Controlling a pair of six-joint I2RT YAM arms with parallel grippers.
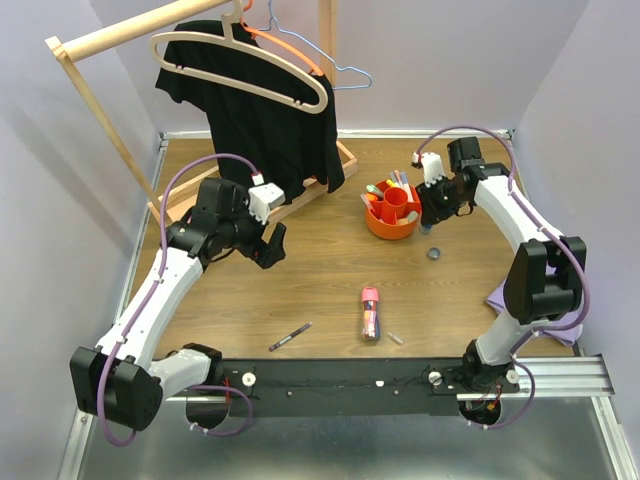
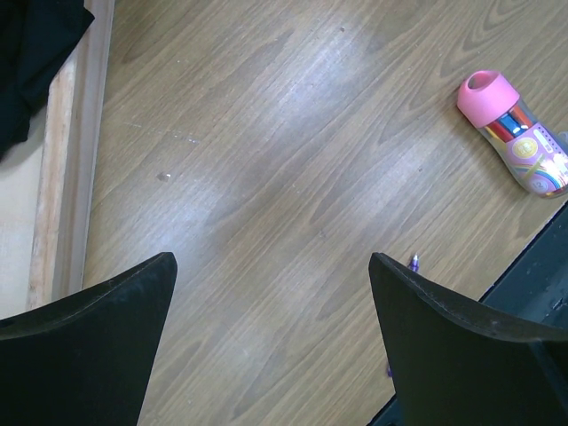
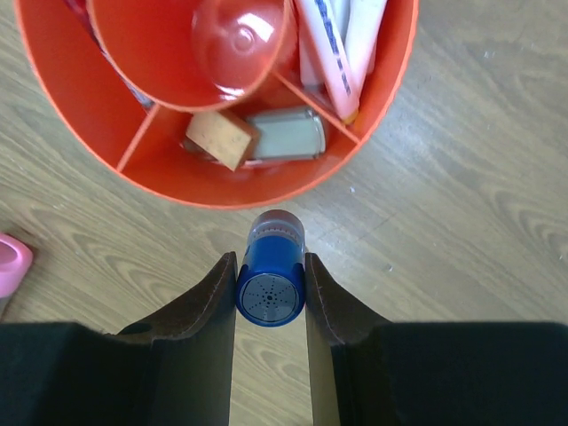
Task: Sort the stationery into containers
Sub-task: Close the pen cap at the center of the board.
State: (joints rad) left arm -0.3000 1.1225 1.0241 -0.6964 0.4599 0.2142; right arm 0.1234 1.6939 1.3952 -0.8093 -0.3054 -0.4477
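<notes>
right gripper [image 3: 269, 263] clamped on blue glue stick, just outside organiser [image 3: 222, 191] rim | left gripper [image 2: 271, 263] jaws apart, empty, above table [image 2: 266, 133] | pink tube [image 2: 515, 133] and pen [image 1: 290, 336] lie on table, well apart from organiser

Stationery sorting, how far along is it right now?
Done: several markers stand in the orange organiser. In hand: the right gripper clamps a blue glue stick beside its rim. Remaining: the pink tube and a slim pen lie on the table; the left gripper is open, empty.
</notes>
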